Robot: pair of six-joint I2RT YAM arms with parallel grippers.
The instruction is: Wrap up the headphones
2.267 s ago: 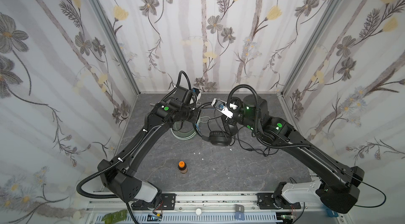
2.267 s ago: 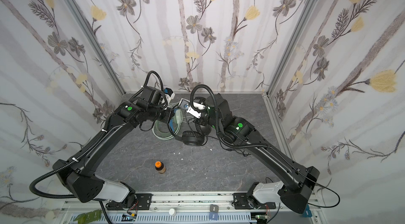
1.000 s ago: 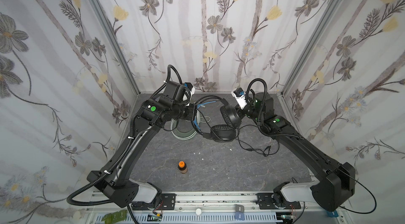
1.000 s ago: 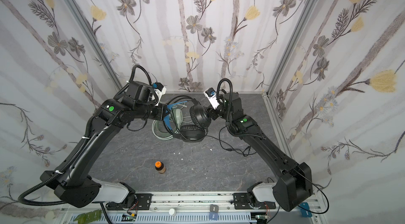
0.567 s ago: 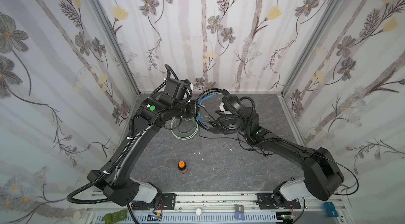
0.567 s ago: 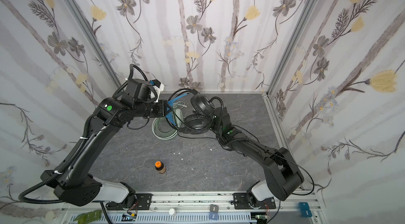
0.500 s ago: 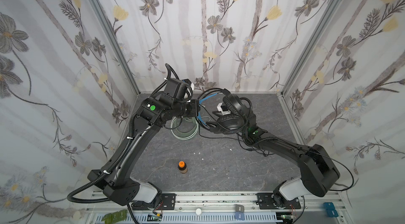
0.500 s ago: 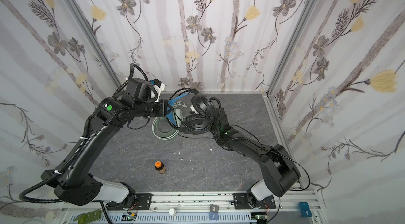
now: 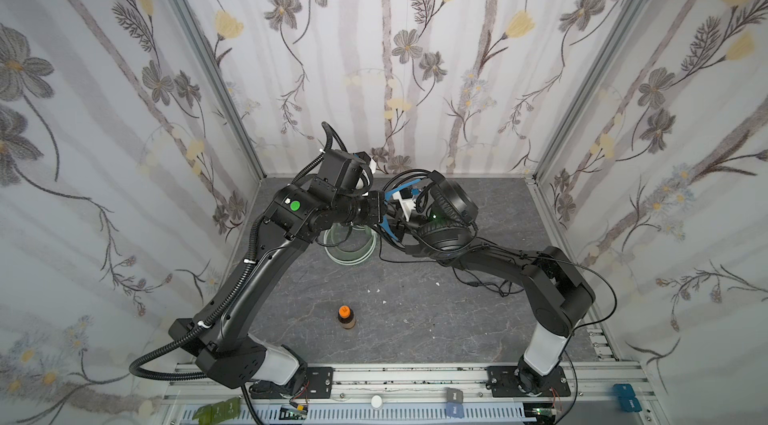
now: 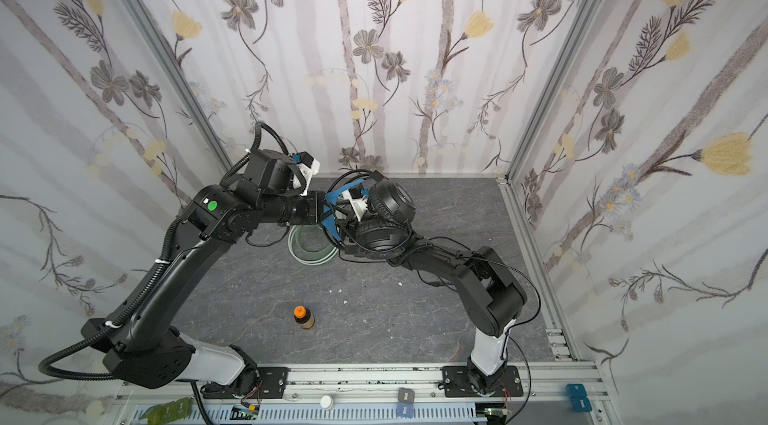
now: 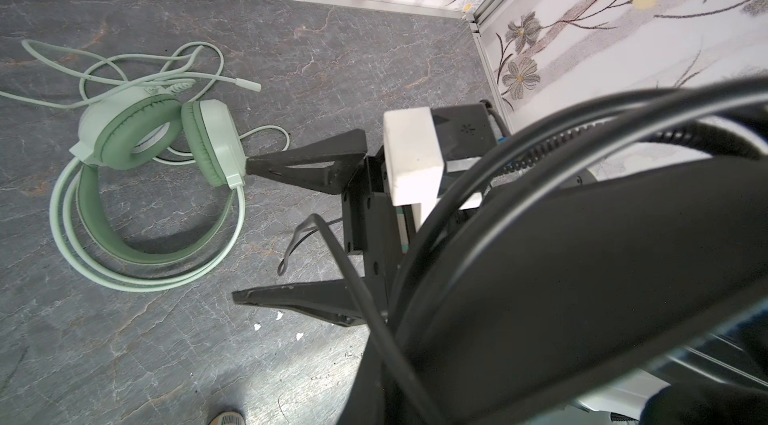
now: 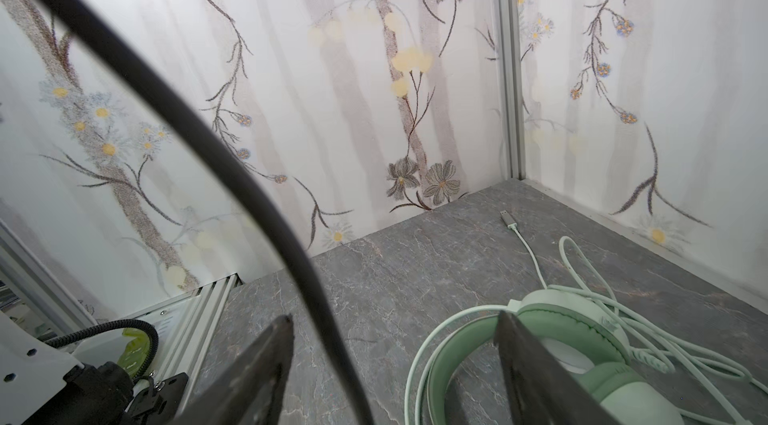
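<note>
**While the Black Headphones Are Held Above the Table**

Where the two arms meet near the back of the table point(image 9: 415, 319), the left gripper point(image 9: 379, 211) is pressed together on the headband of the black headphones point(image 9: 453, 202), at the blue inner band. Its fingertips are hidden behind the band in both top views. The black headphones point(image 10: 392, 202) hang clear of the table, with the ear cups on the side of the right arm.

The right gripper point(image 11: 242, 231) sits just under the raised headband with its jaws spread (nothing is pinched). From the right wrist view, the black cable point(image 12: 249, 177) passes between its fingers point(image 12: 257, 373) without being clamped. The slack of this cable lies in loose loops on the table beside the right arm.

The mint-green headphones point(image 11: 137, 132) lie flat on the table below the raised pair, with the ear cups close together. Their pale cable point(image 11: 124, 65) is unwound in loops beside them. In both top views the left arm covers part of this headset point(image 9: 349, 242).

A small bottle point(image 9: 345, 317) with an orange cap stands upright near the front middle of the table, well apart from both headsets
</note>
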